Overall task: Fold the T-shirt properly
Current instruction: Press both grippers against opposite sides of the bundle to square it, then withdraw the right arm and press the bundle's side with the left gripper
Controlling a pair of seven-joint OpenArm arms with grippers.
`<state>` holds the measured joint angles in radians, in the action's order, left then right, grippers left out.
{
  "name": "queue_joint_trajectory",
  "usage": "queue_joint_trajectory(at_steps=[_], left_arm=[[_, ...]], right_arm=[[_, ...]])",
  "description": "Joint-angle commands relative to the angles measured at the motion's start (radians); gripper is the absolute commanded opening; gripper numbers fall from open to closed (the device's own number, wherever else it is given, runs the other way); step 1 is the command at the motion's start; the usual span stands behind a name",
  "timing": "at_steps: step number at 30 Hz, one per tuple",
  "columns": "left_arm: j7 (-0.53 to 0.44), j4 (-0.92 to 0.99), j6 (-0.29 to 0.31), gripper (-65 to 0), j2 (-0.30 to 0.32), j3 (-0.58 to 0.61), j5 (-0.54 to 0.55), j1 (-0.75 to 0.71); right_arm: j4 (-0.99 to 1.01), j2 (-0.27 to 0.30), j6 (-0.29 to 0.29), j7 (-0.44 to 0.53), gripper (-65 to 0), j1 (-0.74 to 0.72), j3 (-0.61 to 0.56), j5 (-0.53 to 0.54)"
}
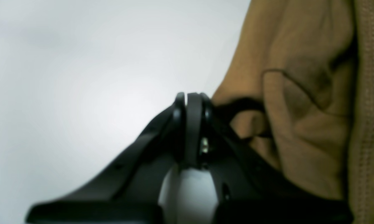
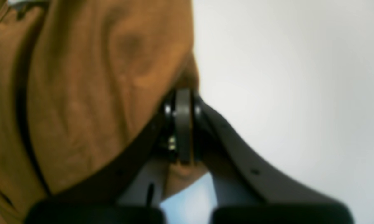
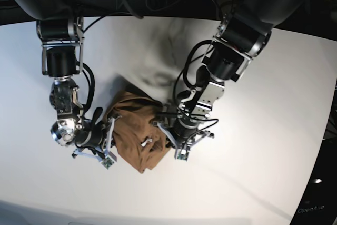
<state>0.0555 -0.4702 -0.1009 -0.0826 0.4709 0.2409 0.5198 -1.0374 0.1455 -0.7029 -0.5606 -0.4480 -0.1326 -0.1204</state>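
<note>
There was one T-shirt (image 3: 138, 138), tan and bunched into a heap. One white table (image 3: 253, 146) carried it. Two robot arms reached in, one left gripper (image 3: 169, 139) and one right gripper (image 3: 108, 139), each with two fingers. One small white tag (image 3: 145, 142) showed on the cloth.

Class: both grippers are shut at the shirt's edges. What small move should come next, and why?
Probably keep moving the right gripper while the left gripper stays low at the table: the left gripper and right gripper pinch opposite sides of the T-shirt, which lies bunched on the table, so moving one side should help it lie flat.
</note>
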Motion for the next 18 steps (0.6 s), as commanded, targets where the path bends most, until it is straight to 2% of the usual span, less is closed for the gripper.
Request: queue_joint_trajectory(at_steps=[1, 4, 7, 11, 13, 18], left_arm=[[0.249, 0.034, 0.002, -63.2, 0.008, 0.002, 0.022, -0.057], [0.241, 0.032, 0.000, -63.2, 0.010, -0.001, 0.022, -0.054], [0.240, 0.021, -0.001, -63.2, 0.005, -0.001, 0.022, -0.049], [0.237, 0.020, -0.001, -63.2, 0.001, -0.002, 0.024, -0.025], [0.237, 0.004, -0.001, -63.2, -0.013, -0.018, 0.024, -0.017], [0.251, -0.089, 0.002, -63.2, -0.012, -0.096, 0.024, -0.017]], right_arm=[[-0.013, 0.004, 0.005, 0.018, -64.9, -0.025, 0.006, 0.008], [-0.028, 0.004, 0.005, 0.024, -64.9, 0.045, 0.006, 0.009], [-0.131, 0.004, 0.005, 0.007, -64.9, 0.139, 0.006, 0.008], [-0.321, 0.001, 0.005, -0.062, -64.9, 0.268, 0.006, 0.006], [-0.407, -0.020, 0.005, -0.092, -64.9, 0.312, 0.006, 0.006], [-0.541, -0.056, 0.005, -0.186, -64.9, 0.352, 0.009, 0.008]])
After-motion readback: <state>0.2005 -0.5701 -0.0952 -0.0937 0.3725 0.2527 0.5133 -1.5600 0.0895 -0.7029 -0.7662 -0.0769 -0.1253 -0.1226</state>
